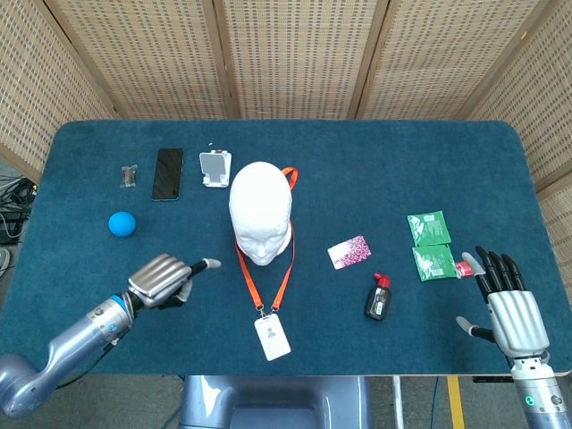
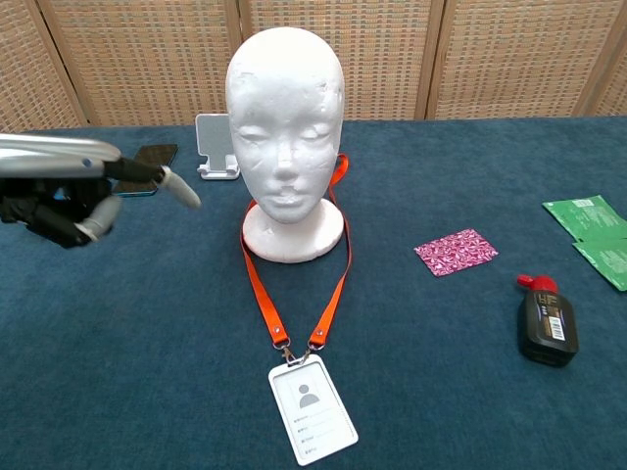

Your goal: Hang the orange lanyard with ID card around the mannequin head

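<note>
No word or number can be read anywhere. The ID card (image 2: 313, 408) at the near end of the orange lanyard (image 2: 294, 286) bears a grey person icon with lines of print below, too small to read. The white label on the black bottle (image 2: 548, 323) at the right is likewise illegible.
</note>
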Controlling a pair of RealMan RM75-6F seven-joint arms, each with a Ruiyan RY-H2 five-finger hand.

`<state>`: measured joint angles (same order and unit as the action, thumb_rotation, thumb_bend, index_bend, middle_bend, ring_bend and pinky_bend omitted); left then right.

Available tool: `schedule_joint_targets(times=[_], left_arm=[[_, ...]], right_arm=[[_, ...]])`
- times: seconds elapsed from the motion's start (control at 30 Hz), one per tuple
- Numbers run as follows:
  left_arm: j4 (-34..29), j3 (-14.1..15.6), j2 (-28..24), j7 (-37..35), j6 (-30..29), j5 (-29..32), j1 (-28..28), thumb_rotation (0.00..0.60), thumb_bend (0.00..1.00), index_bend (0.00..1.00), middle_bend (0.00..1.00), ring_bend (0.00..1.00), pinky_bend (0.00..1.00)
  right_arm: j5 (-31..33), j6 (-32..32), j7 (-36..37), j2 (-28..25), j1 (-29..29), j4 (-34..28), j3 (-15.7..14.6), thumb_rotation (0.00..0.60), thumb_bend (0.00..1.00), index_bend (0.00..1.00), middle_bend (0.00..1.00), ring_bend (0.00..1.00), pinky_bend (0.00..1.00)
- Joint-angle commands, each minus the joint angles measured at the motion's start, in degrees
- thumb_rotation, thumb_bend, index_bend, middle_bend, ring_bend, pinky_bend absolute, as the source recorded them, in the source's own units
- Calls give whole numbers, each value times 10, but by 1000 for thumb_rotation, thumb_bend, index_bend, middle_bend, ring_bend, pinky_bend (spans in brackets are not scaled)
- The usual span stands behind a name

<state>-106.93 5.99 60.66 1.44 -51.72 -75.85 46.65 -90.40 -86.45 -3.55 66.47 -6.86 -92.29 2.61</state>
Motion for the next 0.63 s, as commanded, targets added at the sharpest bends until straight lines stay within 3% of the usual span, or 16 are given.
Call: schedule_joint_targets(times=[0.03, 0.07, 0.13, 0.2, 0.4, 0.63], left_arm=[[92, -1, 4, 8, -247, -4, -161, 600, 51, 5, 635, 583, 570], [102, -5, 13, 6, -271, 3, -180, 600, 5, 0, 501, 460, 446], [113, -10, 20, 0, -307, 27, -218, 600, 0, 0, 118, 112, 137], [112, -12, 20, 3, -320, 35, -236, 600, 0, 0, 1, 2, 19], [74, -16, 14, 34, -364, 71, -296, 600, 0, 0, 0, 0, 0], [68, -27, 25, 44, -381, 62, -327, 600, 0, 0, 0, 0, 0]], right_arm=[[-1, 0, 0, -1, 0, -3, 0, 600, 0, 0, 0, 0, 0], [-2, 0, -1, -2, 0, -3, 0, 600, 0, 0, 0, 0, 0], [-4, 0, -3, -1, 0, -3, 0, 600, 0, 0, 0, 0, 0], [-4, 1, -6, -1, -1, -2, 0, 600, 0, 0, 0, 0, 0], [4, 2, -15, 0, 0, 5, 4, 600, 0, 0, 0, 0, 0], [12, 5, -5, -7, 1, 6, 7, 600, 0, 0, 0, 0, 0]])
